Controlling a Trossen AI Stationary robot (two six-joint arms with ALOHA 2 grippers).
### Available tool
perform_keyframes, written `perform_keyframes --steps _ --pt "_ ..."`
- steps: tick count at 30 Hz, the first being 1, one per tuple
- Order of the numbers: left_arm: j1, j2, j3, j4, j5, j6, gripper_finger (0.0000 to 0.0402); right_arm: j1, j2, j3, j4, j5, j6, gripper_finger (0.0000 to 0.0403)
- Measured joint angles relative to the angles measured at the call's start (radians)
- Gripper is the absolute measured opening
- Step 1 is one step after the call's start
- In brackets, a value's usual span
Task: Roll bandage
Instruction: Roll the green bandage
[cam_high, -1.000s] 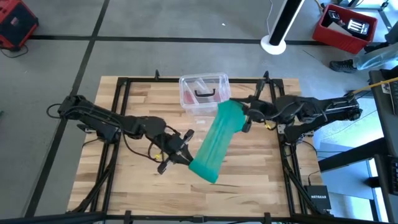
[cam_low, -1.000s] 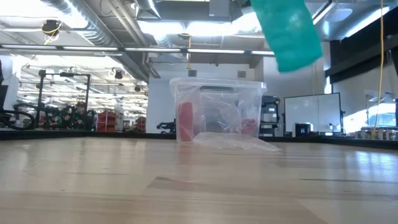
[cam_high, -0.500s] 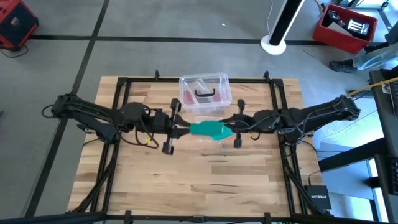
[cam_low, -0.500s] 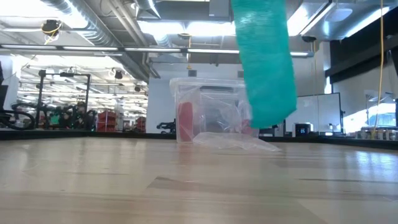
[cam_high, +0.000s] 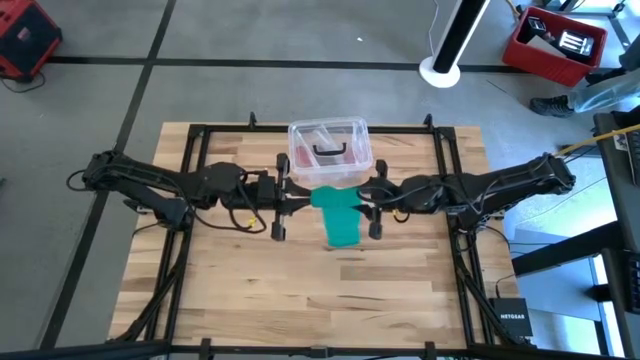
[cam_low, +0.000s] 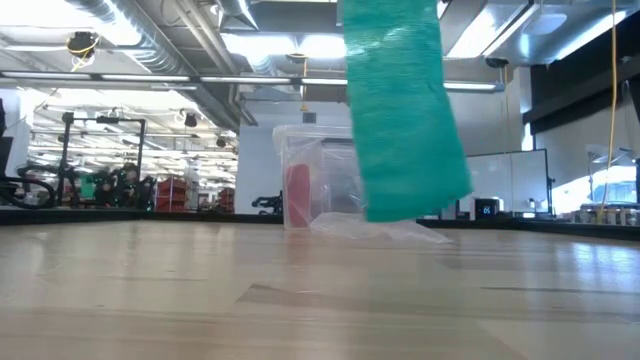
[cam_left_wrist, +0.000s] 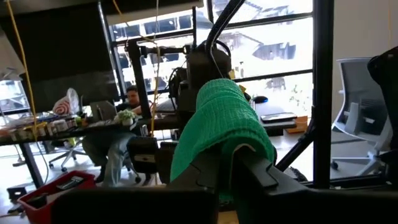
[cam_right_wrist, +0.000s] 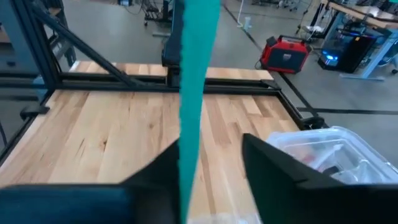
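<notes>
A: Left of centre in the high view, left gripper (cam_high: 290, 194) clamped tight on the bandage (cam_high: 340, 213), pinching its upper end.

B: And the right gripper (cam_high: 368, 197), just right of centre?

A: Fingers spread apart in its wrist view, with the green strip hanging edge-on through the gap, seemingly touching only the left-hand finger. Released, or close to it, by the look of things.

B: So, for rolling well?

A: Probably best to keep the left pinch steady and level, take hold of the loose tail again low down with the right, and wind with even tension. Slack would likely give a lopsided, baggy roll.

B: Where exactly, that bandage?

A: Middle of the high view, held up off the wooden table (cam_high: 400, 290), just in front of the clear plastic box (cam_high: 329, 150). Centre-top in the low view, dangling with its lower edge clear of the tabletop.

B: Looks?

A: Teal-green, soft, with a crinkled woven texture; a flat band, draped over the left fingers in a thick fold. Not yet a roll at all.
</notes>
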Motion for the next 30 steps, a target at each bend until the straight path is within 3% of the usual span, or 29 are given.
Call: perform_keyframes --steps 5,9,12,19,24,27,30 --pt "-0.006 0.000 0.000 0.008 -0.001 0.000 0.0015 0.000 -0.018 0.054 -0.161 -0.001 0.003 0.0209" --pt "-0.006 0.000 0.000 0.011 -0.001 -0.003 0.0015 0.002 -0.019 -0.011 -0.160 -0.043 0.034 0.0223" --pt "-0.006 0.000 0.000 0.007 -0.002 -0.003 0.0015 0.020 -0.019 -0.116 -0.002 -0.063 0.058 0.0224" --pt "-0.007 0.000 0.000 0.015 -0.002 -0.003 0.0015 0.054 -0.013 -0.372 0.482 0.021 0.024 0.0225" --pt "-0.006 0.000 0.000 0.018 -0.002 -0.003 0.0015 0.029 0.034 -0.416 0.597 0.068 0.021 0.0225" --pt "-0.006 0.000 0.000 0.017 -0.002 -0.001 0.0015 0.019 0.059 -0.414 0.642 0.051 -0.014 0.0208" --pt "-0.005 0.000 0.000 0.018 -0.002 0.000 0.0015 0.020 0.065 -0.415 0.640 0.051 -0.045 0.0136"
